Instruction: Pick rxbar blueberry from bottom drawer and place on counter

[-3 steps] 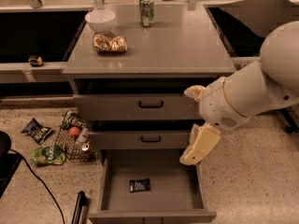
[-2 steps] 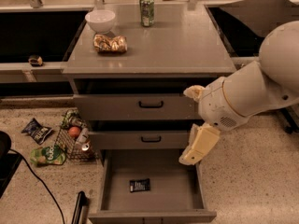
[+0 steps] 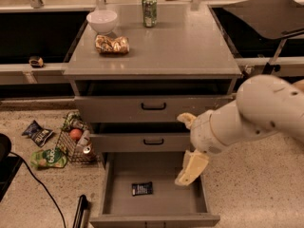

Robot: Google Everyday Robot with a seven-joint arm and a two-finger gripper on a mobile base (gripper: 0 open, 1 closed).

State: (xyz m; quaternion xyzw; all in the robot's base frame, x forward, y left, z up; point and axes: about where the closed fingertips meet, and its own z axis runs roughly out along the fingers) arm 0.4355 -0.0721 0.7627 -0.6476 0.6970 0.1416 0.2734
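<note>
The rxbar blueberry (image 3: 142,188), a small dark wrapper with white lettering, lies flat on the floor of the open bottom drawer (image 3: 118,208), left of its middle. My gripper (image 3: 181,150) hangs over the drawer's right side, above and to the right of the bar and not touching it. Its cream fingers (image 3: 191,167) stand apart, open and empty. The grey counter (image 3: 190,46) is the cabinet's top, above the gripper.
On the counter stand a white bowl (image 3: 102,20), a green can (image 3: 149,11) and a gold-brown snack bag (image 3: 112,44). The two upper drawers (image 3: 153,107) are slightly pulled out. On the floor at left lie a wire basket (image 3: 76,139), chip bags (image 3: 38,132) and a black cable.
My arm and gripper have come down and slightly left, closer to the open bottom drawer. The bar and the counter items have not moved.
</note>
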